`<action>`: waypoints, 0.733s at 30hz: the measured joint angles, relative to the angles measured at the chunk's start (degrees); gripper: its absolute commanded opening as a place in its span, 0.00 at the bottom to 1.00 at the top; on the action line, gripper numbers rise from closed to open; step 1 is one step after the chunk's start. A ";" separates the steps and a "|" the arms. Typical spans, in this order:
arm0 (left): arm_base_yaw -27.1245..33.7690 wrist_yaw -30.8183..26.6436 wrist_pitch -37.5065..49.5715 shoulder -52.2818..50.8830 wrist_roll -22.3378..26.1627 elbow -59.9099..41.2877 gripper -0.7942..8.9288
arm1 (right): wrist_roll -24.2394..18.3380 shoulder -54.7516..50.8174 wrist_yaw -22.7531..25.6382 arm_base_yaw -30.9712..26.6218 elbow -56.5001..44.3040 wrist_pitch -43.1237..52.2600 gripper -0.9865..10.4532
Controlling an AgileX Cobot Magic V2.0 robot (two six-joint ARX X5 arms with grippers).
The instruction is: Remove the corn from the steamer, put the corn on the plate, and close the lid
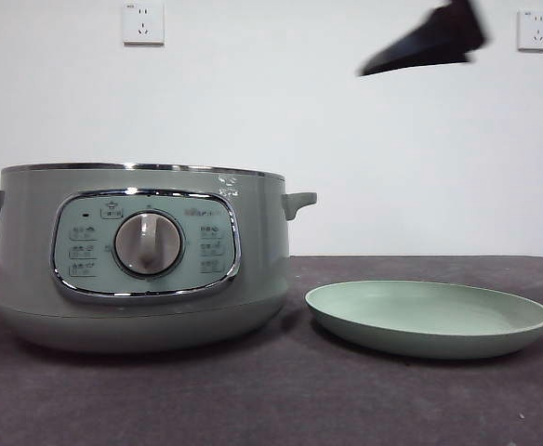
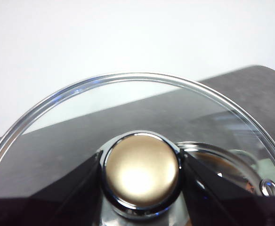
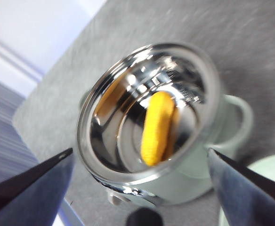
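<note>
Right fingers (image 3: pixel 140 188): mine, spread wide and empty, poised high to the right of the open steamer (image 3: pixel 175 174).
Left fingers (image 2: pixel 142 174): mine, pinching the lid (image 2: pixel 128 77) by its knob (image 2: pixel 142 170), one finger pressed on each side; lid held off the pot.
Corn (image 3: pixel 156 128): below and to the left of my right fingers, lying on the steamer's shiny inner floor, roughly central, long axis running toward the far wall.
Corn, handling: I judge it light, stiff and smooth, so liable to slip or roll; best taken across its thick middle, not the tapered ends.
Plate (image 1: pixel 430 318): bare, on the worktop (image 1: pixel 271 400) just beside the steamer, off to one side of my right fingers.
Lid, handling: glass, likely fragile and slick; the knob is the only sound hold.
</note>
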 measured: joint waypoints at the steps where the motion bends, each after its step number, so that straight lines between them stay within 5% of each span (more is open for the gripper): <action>1: 0.00 -1.25 -0.98 -1.44 0.00 0.00 0.07 | -0.42 2.21 1.03 1.31 2.36 -1.73 0.49; 6: 0.00 -6.05 -5.66 -7.19 0.00 0.00 0.07 | -4.17 15.32 6.82 6.99 17.55 -13.49 0.49; 14: 0.00 -6.21 -9.16 -7.91 0.00 0.00 0.07 | -10.93 34.60 14.99 13.75 42.84 -34.23 0.46; 22: 0.00 -6.12 -8.92 -7.82 -0.07 0.00 0.07 | -15.21 44.54 25.42 17.70 48.65 -35.06 0.46</action>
